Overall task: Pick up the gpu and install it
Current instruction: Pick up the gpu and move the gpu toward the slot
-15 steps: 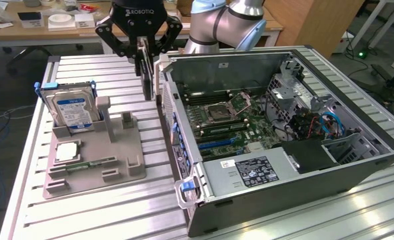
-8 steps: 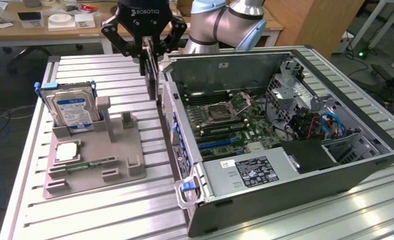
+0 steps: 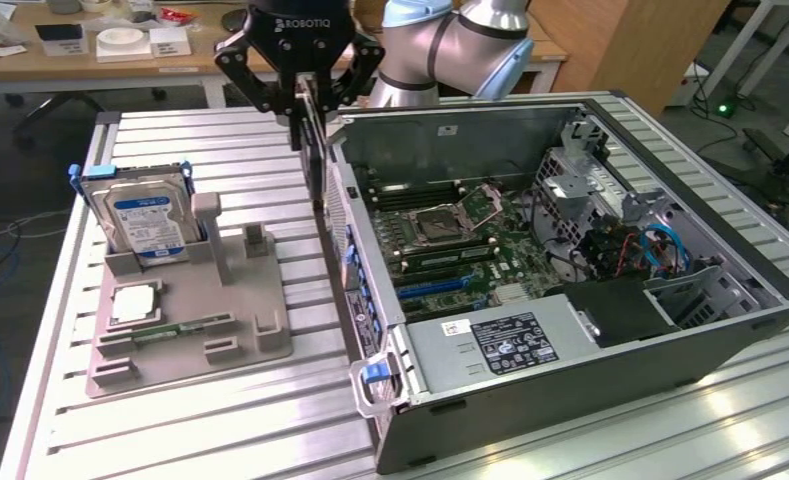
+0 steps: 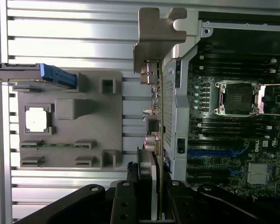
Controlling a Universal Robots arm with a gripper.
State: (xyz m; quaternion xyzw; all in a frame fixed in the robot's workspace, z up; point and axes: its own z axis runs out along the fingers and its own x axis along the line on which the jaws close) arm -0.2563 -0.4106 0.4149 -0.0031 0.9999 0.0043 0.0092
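The gpu [image 3: 317, 160] is a thin dark card that hangs edge-on, upright, with my gripper [image 3: 306, 108] shut on its upper end. It hovers over the gap between the grey holder [image 3: 221, 330] and the near wall of the open computer case [image 3: 367, 300]. In the wrist view the gpu [image 4: 159, 107] runs away from my gripper [image 4: 149, 189], its silver bracket [image 4: 156, 32] at the far end, right beside the case wall. The motherboard [image 3: 454, 240] with its blue slots [image 3: 434, 283] lies inside the case.
A hard drive with a blue label [image 3: 147, 220] stands in the grey holder, with a square processor chip [image 3: 134, 303] and a slim green memory stick [image 3: 181, 327] beside it. The power supply [image 3: 501, 345] fills the case's near corner. Cables [image 3: 661, 250] sit at the exterior view's right.
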